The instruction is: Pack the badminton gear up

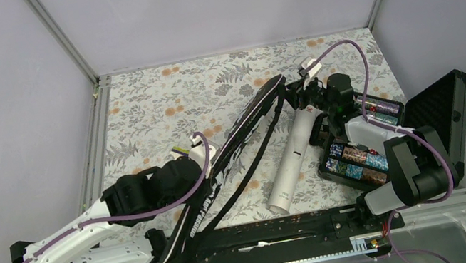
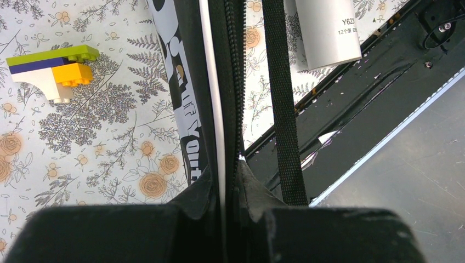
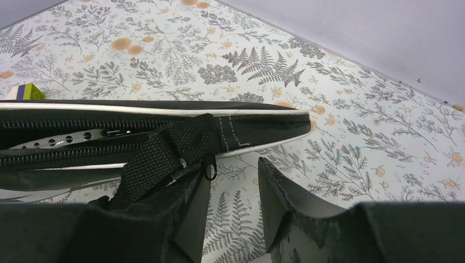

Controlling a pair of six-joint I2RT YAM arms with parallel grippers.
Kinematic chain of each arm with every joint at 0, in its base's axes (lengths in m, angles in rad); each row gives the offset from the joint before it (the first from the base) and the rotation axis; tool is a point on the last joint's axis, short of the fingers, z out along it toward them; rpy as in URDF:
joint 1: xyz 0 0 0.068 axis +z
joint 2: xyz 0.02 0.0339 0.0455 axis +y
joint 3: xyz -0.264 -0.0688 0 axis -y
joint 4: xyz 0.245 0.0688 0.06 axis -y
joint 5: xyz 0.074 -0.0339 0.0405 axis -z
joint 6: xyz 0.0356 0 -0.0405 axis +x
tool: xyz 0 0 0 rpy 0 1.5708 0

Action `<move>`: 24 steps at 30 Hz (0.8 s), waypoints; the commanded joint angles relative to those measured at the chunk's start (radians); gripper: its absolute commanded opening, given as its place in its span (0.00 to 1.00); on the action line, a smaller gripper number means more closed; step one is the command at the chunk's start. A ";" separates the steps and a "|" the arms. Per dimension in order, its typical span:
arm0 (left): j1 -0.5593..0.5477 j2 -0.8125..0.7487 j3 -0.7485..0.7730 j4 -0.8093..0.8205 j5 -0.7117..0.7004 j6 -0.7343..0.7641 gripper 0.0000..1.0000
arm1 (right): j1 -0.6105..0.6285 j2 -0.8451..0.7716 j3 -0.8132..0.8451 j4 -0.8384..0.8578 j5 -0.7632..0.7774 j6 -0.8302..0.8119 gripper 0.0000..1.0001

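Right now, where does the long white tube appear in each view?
Top external: the long white tube lies right of centre, beside the black zippered racket bag.
Left wrist: its end shows at the top right.
Right wrist: not in view.
Shared landmark: the bag's black webbing strap appears in all three.

1. The left arm [image 1: 81, 230] is raised from its base at the near left, reaching forward and to the right.
2. The left pincer [image 2: 227, 204] is clamped tight, its jaws almost meeting on the zipped edge of the black bag [image 2: 186, 109].
3. The right arm [image 1: 369, 130] rises from its base at the near right, bends at the elbow and stretches toward the far middle.
4. The right pincer [image 3: 233, 189] is held well above the table, jaws parted, a clear gap showing between its two dark fingers [image 3: 290, 192].
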 commanded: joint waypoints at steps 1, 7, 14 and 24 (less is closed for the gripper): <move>-0.001 -0.019 0.058 0.103 -0.015 0.026 0.00 | 0.010 -0.024 0.011 0.036 -0.011 -0.053 0.43; -0.001 -0.002 0.063 0.102 -0.015 0.041 0.00 | 0.028 -0.053 0.029 -0.025 0.021 -0.105 0.48; -0.001 0.014 0.069 0.104 -0.024 0.051 0.00 | 0.039 -0.083 0.038 -0.052 0.028 -0.133 0.47; -0.001 0.017 0.067 0.105 -0.052 0.052 0.00 | 0.043 -0.097 0.033 -0.043 0.088 -0.121 0.00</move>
